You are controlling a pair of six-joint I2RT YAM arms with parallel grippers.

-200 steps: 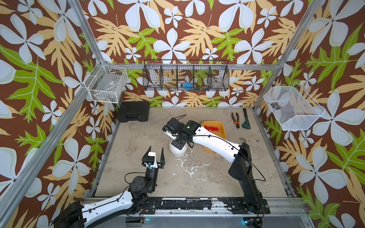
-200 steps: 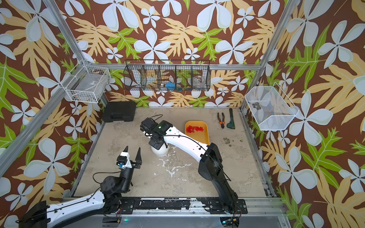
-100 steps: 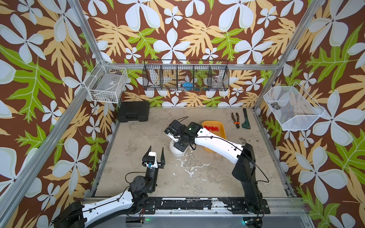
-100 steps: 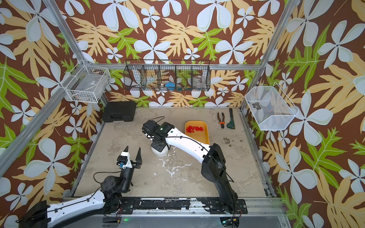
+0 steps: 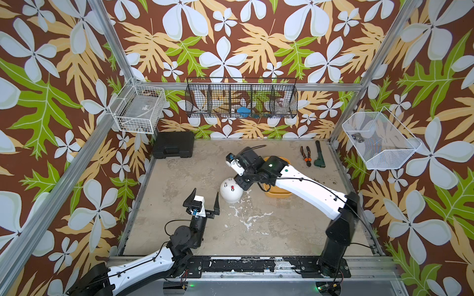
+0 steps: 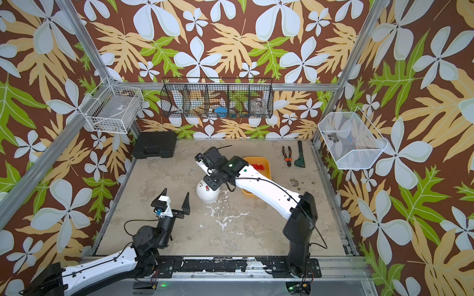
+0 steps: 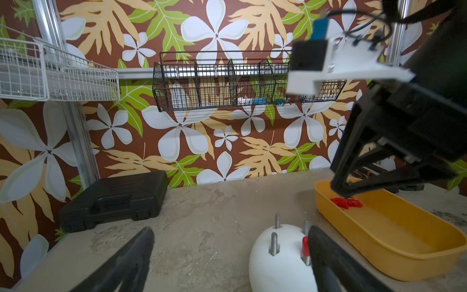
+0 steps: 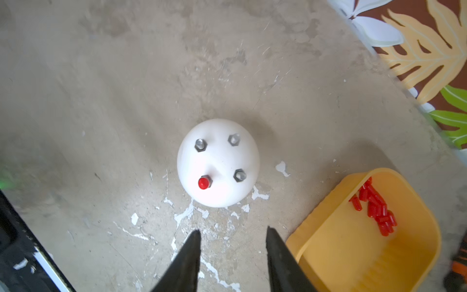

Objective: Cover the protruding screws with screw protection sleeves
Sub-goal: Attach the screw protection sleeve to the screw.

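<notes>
- White dome (image 8: 222, 161) is sitting near the middle of the table (image 8: 126, 101), and four screws (image 8: 201, 144) are sticking up out of it.
- One screw is wearing a red sleeve (image 8: 204, 182). The other three are showing bare grey metal.
- More red sleeves (image 8: 376, 209) are lying in a heap in the yellow tray (image 8: 341, 252). The tray is sitting just beside the dome, toward the table's right edge.
- The right gripper (image 8: 233, 233) is hanging over the dome with its fingers apart, and it is holding nothing.
- In both top views the right arm is covering those fingers and a big part of the tray.
- The left gripper (image 5: 205, 192) is near the dome, toward the table's front edge, and is pointing about level toward the far side. Its fingers are spread wide with nothing between them.
- In the left wrist view one finger (image 7: 328, 252) is blocking one side of the dome, and both fingers are looking blurry.
- A black case (image 5: 173, 148) is lying in the far left corner, and pliers (image 5: 305, 155) are lying near the far right corner.
</notes>
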